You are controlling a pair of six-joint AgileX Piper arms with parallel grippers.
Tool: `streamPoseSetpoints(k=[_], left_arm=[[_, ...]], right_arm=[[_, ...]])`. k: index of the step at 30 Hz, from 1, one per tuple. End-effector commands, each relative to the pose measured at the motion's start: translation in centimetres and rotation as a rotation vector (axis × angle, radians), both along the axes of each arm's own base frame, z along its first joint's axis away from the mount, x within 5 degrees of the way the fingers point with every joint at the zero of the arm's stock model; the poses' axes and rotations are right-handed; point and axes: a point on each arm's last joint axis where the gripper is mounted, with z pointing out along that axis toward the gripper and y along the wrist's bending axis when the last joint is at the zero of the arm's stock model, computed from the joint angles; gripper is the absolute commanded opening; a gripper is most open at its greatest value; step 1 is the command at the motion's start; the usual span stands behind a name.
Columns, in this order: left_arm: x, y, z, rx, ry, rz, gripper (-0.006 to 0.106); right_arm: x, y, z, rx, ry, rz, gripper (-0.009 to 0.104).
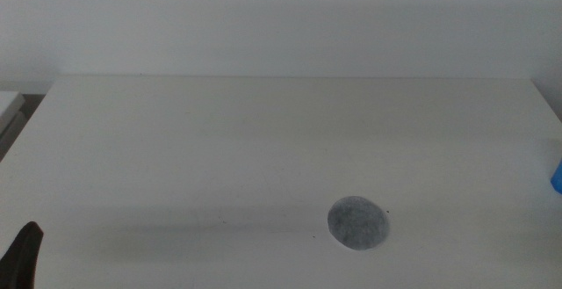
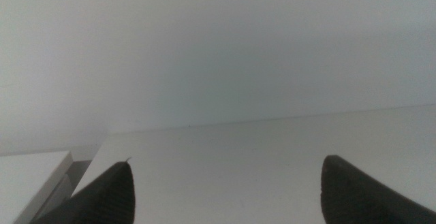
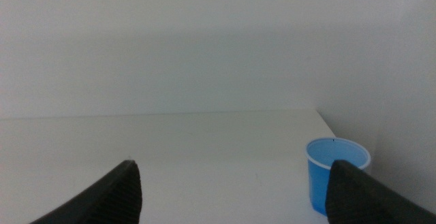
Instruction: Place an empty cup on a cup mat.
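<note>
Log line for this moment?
cup: upright at table's right edge, ungrasped | cup mat: bare | right hand: open | left hand: open, waiting

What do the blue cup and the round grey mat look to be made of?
The cup looks like thin plastic: even bright blue, smooth walls, a thin pale rim. It stands upright near the table's right edge. The cup mat is flat, matte and mottled dark grey with a paler edge, perhaps stone, felt or cork; the pictures leave that open.

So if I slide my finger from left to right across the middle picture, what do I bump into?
Left gripper in the bottom corner → cup mat → blue cup, just peeking in at the right edge.
</note>
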Motion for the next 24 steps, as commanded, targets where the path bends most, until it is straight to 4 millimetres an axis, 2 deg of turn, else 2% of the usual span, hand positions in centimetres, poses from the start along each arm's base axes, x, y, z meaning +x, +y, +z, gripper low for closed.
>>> streamPoseSetpoints(k=[1,4,7,11,15,19,21,24], left_arm=[[0.0,0.0,0.1,-0.011,-0.015,-0.002,0.094],[0.0,0.0,0.1,-0.011,-0.015,-0.002,0.094],[0.0,0.0,0.1,-0.011,-0.015,-0.002,0.094],[0.0,0.0,0.1,-0.011,-0.015,-0.002,0.094],[0.0,0.0,0.1,-0.011,-0.015,-0.002,0.094],[0.0,0.0,0.1,-0.011,-0.015,-0.002,0.094],[0.0,0.0,0.1,-0.011,-0.015,-0.002,0.094],[0.0,0.0,0.1,-0.011,-0.015,-0.002,0.094]], right_arm=[[0.0,0.0,0.0,0.01,-0.01,0.001,0.093],[0.0,0.0,0.0,0.078,-0.001,-0.002,0.093],[0.2,0.0,1.6,0.122,0.054,-0.011,0.093],[1.5,-0.1,4.8,0.173,0.121,-0.022,0.093],[3.4,-0.2,8.5,0.226,0.338,-0.059,0.093],[5.2,-0.3,10.5,0.233,0.604,-0.096,0.093],[6.1,-0.3,11.3,0.233,0.672,-0.106,0.093],[7.2,-0.2,12.0,0.246,0.682,-0.101,0.093]])
